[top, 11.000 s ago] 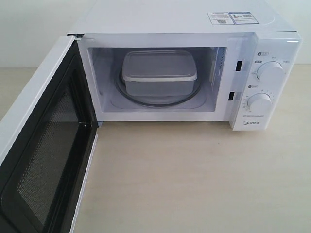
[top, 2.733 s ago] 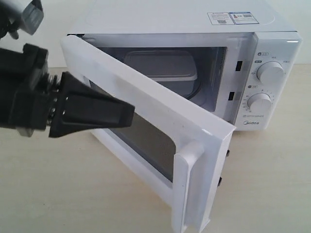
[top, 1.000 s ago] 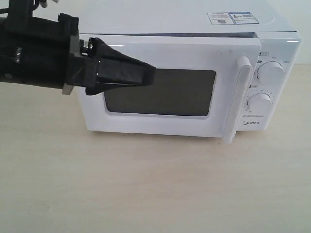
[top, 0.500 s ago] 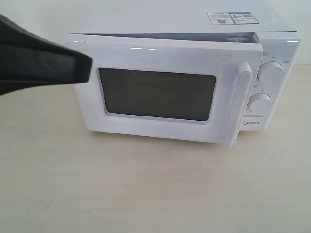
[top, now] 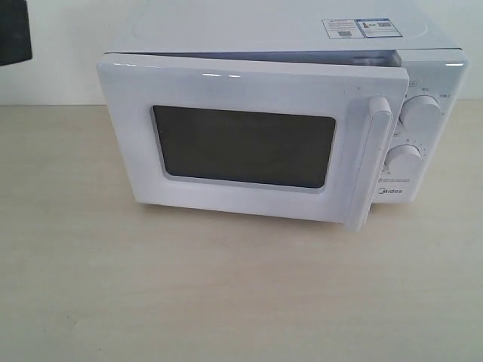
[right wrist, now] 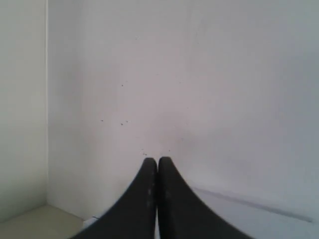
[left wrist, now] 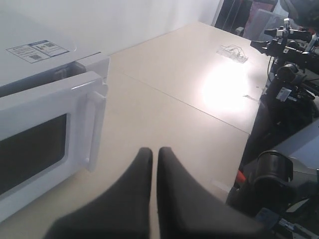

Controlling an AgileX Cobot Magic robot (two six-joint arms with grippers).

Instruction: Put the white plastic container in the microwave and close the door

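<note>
A: The table (top: 226, 302) is carrying the microwave (top: 287, 30); its door (top: 241, 87) is standing slightly ajar, with a dark gap (top: 339, 58) showing along the top edge and widening toward the right.

B: So the danger is treating it as closed while it is not latching; it could be drifting outward again. And the white plastic container?

A: Presumably sitting inside; the dark window (top: 241, 147) is hiding it, so I cannot confirm.

B: The handle (top: 371, 162) is jutting nearest; a hard shove there could be sliding the microwave across the table.

A: The left end effector (left wrist: 151, 152) is hovering apart from the door, fingers pressed together, holding nothing; the right end effector (right wrist: 157, 160) is likewise pinched closed, facing a white wall (right wrist: 199, 74).
</note>
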